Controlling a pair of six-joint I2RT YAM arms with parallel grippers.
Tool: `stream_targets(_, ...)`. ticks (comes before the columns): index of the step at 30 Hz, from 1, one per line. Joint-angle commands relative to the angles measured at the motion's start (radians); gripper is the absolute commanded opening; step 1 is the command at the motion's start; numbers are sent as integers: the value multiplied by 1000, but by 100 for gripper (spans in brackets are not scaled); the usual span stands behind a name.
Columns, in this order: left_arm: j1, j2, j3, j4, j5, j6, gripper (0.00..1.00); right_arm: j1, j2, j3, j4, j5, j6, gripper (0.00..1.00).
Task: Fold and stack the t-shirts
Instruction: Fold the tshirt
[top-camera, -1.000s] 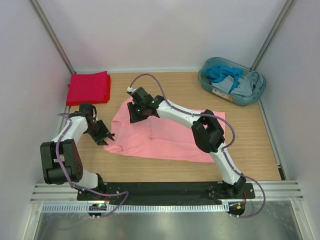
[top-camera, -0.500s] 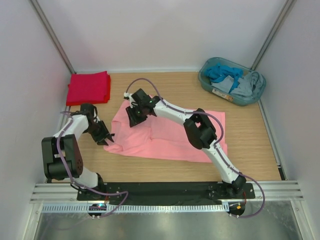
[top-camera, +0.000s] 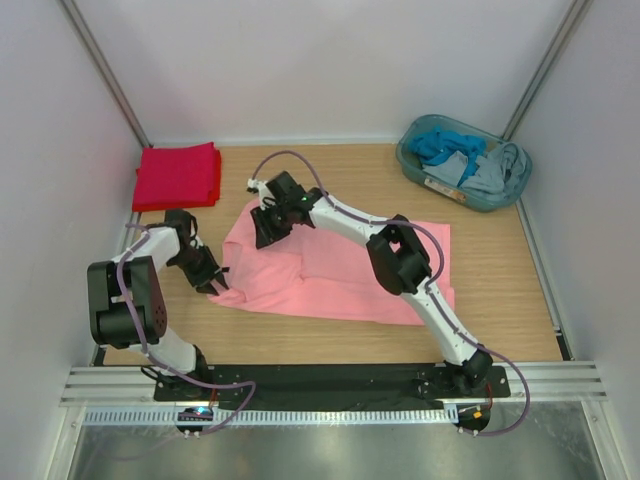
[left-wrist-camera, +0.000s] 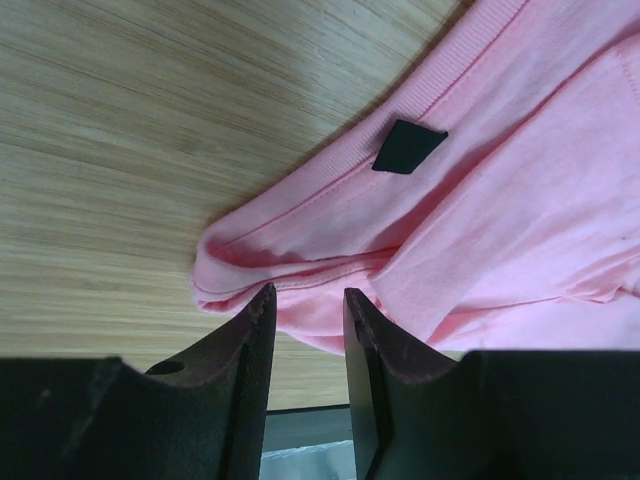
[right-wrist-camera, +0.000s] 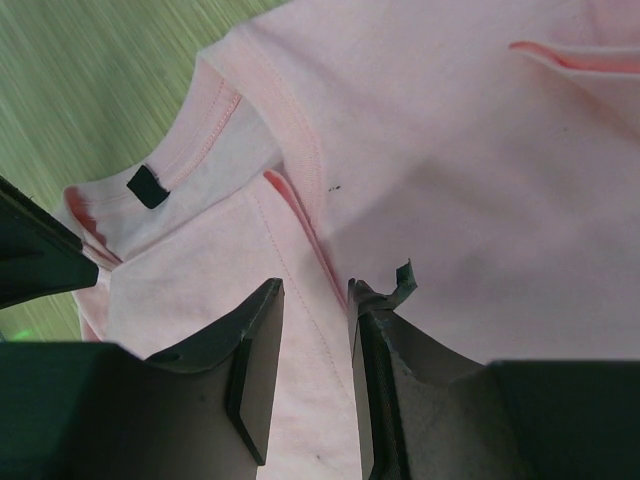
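Observation:
The salmon-pink t-shirt (top-camera: 340, 270) lies spread across the middle of the table, its left side bunched. Its dark neck label shows in the left wrist view (left-wrist-camera: 408, 147) and the right wrist view (right-wrist-camera: 148, 186). The bright red t-shirt (top-camera: 178, 175) lies folded at the back left. My left gripper (top-camera: 215, 285) is at the pink shirt's near-left corner, jaws narrowly open, tips straddling the rolled hem (left-wrist-camera: 308, 292). My right gripper (top-camera: 262, 232) is low over the shirt's far-left part near the collar, jaws narrowly open over the cloth (right-wrist-camera: 315, 285), beside a fold edge.
A teal basket (top-camera: 404, 158) with blue and grey clothes stands at the back right. White walls close in the left, back and right. The black arm-base rail runs along the near edge.
My right gripper has lowered slightly over the pink shirt's collar area. My left arm's elbow has swung in, its gripper staying at the shirt's corner. The shirts have not moved.

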Motion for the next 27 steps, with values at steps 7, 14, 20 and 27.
stream_targets(7, 5, 9, 29, -6, 48, 30, 36, -11, 57, 65, 54, -111, 15, 40)
stream_targets(14, 4, 35, 42, -34, 45, 28, 36, -11, 62, 68, 62, -122, 27, 40)
stream_targets(20, -2, 2, 72, -86, 5, 42, 36, -9, 50, 74, 67, -112, 16, 39)
stream_targets(27, -34, 58, 92, -106, -73, 34, 36, -6, 53, 82, 48, -94, 1, 37)
